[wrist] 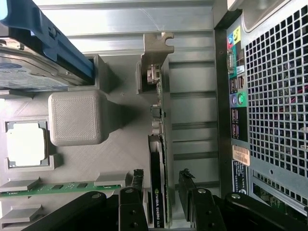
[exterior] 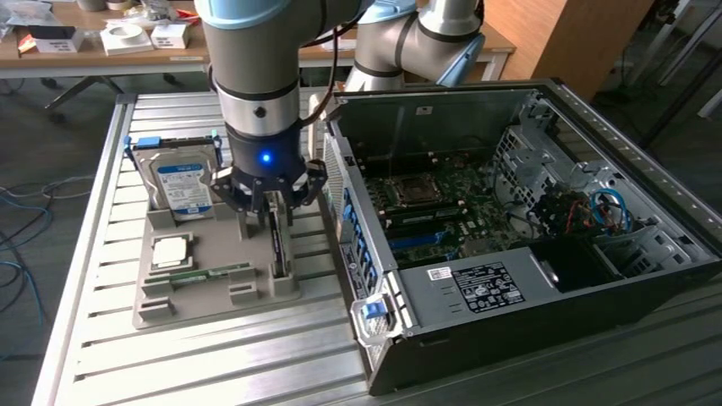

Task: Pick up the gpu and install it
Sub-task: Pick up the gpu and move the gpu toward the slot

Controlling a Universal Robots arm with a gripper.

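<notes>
Gpu (exterior: 276,249) stands on edge in a slot of the grey tray (exterior: 192,309). I've got the gripper (exterior: 270,211) low over it, fingers (wrist: 186,180) spread, one either side, not clamped. The tray sits on the slatted metal table (exterior: 226,359), just beside the open computer case (exterior: 508,279). A hard drive (exterior: 181,182) stands at the tray's far end. Behind is a wooden desk (exterior: 96,61), with cables (exterior: 23,199) on the floor.

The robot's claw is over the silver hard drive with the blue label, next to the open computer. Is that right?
Not quite. The gripper is over the gpu, the thin dark card standing on edge, and straddles it, next to the open computer. The wrist view shows it.
</notes>
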